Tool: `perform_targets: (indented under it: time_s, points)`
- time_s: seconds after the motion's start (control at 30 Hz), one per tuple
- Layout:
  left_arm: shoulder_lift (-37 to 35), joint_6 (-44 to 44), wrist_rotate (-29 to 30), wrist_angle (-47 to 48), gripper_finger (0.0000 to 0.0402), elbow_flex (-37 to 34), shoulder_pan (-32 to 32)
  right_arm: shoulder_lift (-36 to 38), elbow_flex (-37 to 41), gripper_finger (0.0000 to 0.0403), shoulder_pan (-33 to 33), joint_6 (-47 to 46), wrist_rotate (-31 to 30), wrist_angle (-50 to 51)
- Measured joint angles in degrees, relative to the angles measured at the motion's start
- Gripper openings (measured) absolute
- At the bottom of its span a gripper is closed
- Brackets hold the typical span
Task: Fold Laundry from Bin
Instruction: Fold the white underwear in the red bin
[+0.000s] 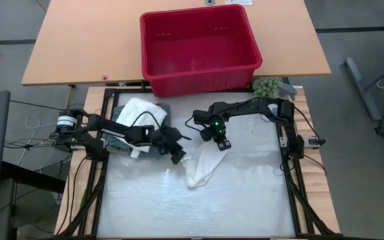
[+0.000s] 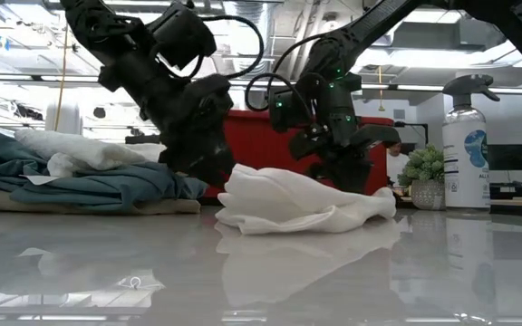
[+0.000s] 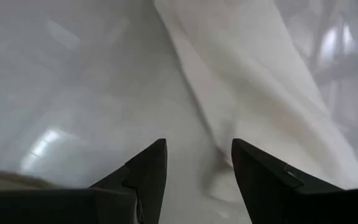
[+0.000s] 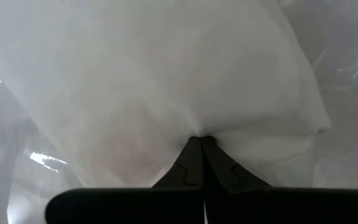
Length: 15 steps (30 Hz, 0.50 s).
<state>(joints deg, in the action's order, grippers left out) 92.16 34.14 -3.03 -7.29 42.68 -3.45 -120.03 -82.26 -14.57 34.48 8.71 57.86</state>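
White cloth fills the right wrist view: the white garment [image 4: 185,81], thin, limp and light, likely to sag and slide on the glossy surface [image 1: 199,207]. In the high view the red bin [image 1: 199,47] sits at twelve o'clock, empty as far as I can see; a teal and white laundry pile [image 1: 135,117] lies at nine o'clock. The garment trails from centre toward six. The right gripper [image 4: 199,144] is pinched shut on its upper edge. The left gripper [image 3: 197,163], fingers parted, hovers at its left edge, a sensible second hold.

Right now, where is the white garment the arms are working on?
In the high view, the white garment lies mid-table between both arms, pinched by the right gripper, with the left gripper open beside it.
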Motion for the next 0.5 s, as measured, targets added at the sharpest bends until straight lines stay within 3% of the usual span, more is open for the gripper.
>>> perform_targets:
  time_s: [0.23, 0.5]
  points:
    - [0.0, 7.4, -1.5, -0.7, 0.0169, 0.0, 1.8, 0.0, 0.0, 0.0014, 0.0, 0.0, 0.0, -0.7]
    - [2.4, 7.7, -0.7, -1.3, 0.0169, 0.1, 2.5, 0.0, 0.0, 0.0014, 0.0, 0.0, 0.0, -0.8]
